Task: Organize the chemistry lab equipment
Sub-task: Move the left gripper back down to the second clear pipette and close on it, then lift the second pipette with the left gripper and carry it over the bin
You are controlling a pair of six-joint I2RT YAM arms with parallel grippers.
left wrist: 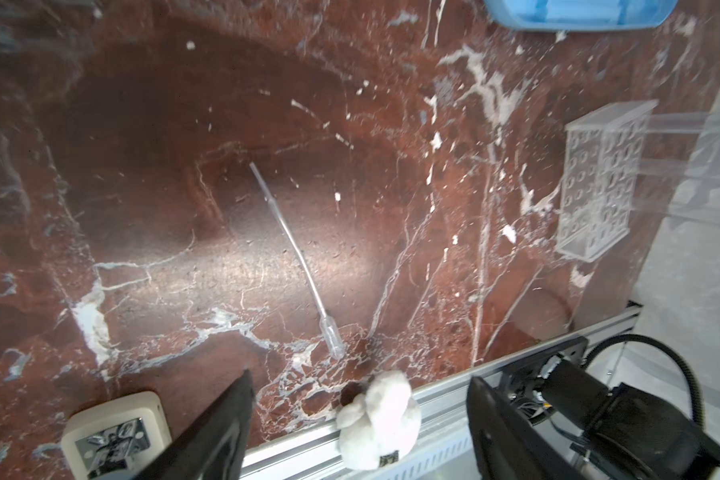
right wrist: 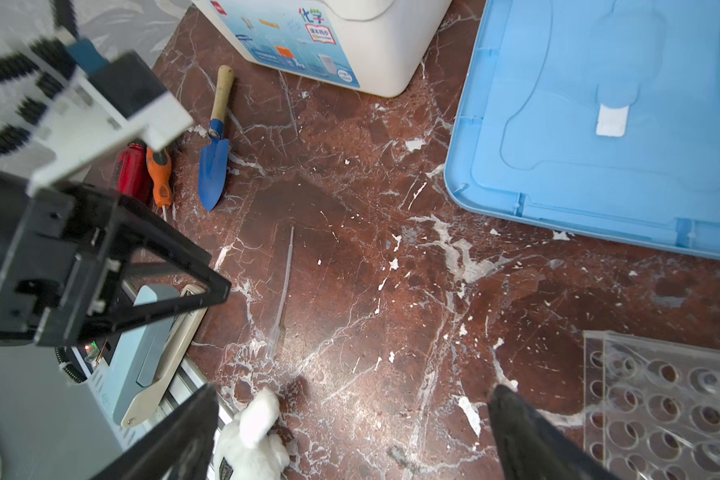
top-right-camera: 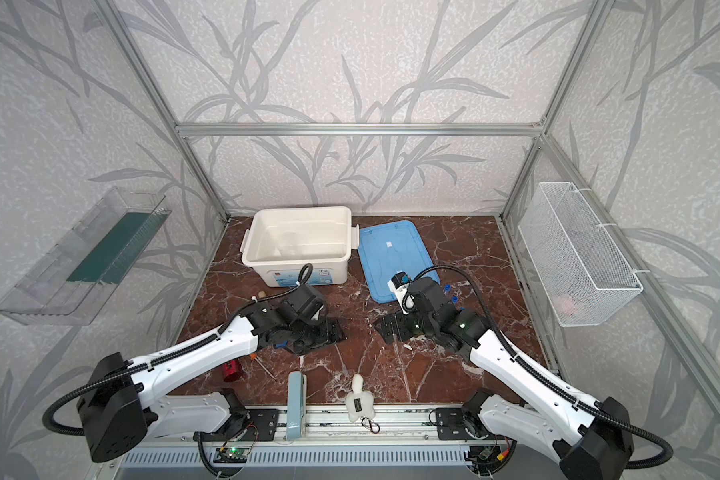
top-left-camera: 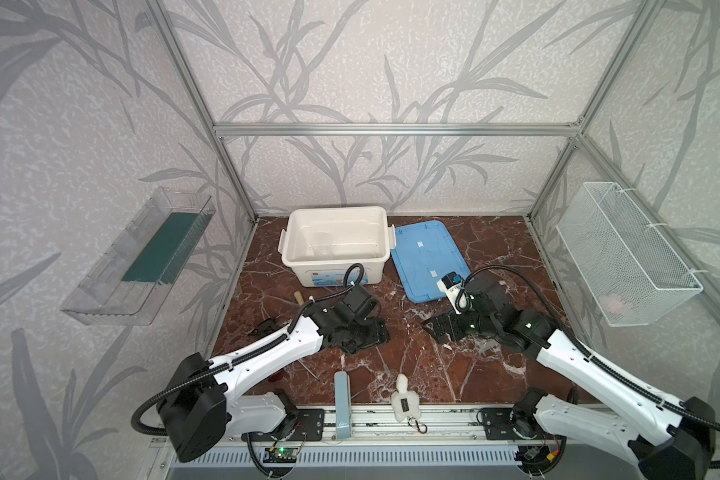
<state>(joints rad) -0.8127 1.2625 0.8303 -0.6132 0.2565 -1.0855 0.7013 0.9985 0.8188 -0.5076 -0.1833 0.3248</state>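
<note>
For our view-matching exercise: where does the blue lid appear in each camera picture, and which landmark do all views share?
Both top views: blue lid lies flat just right of the white box.
Left wrist: only a rim sliver at the frame's edge.
Right wrist: large, beside the white box.
Shared landmark: white plush toy by the front rail.

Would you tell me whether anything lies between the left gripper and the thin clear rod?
Nothing visible does: the thin clear rod lies bare before the left gripper; the white plush toy sits apart from it.
</note>
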